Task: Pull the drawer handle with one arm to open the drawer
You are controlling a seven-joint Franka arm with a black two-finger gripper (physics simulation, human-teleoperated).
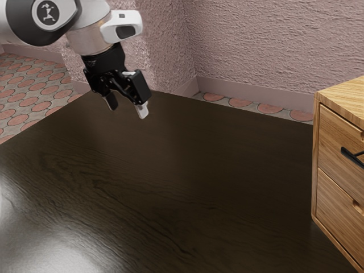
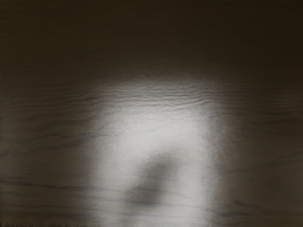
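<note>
A light wooden drawer cabinet (image 1: 340, 170) stands at the exterior view's right edge, with two drawer fronts facing the table. The upper drawer carries a black bar handle (image 1: 352, 157), partly cut off by the picture's edge; that drawer looks closed. My black gripper (image 1: 127, 106) hangs above the far left part of the dark table (image 1: 170, 182), well away from the cabinet, its two fingers apart with nothing between them. The wrist view looks down on the dark wood tabletop (image 2: 151, 56) with a bright glare patch (image 2: 151, 142) and a faint shadow in it.
The glossy dark table spreads between my hand and the cabinet. Behind it run pink rough plaster walls (image 1: 267, 40) and a floor of red round tiles (image 1: 28, 85).
</note>
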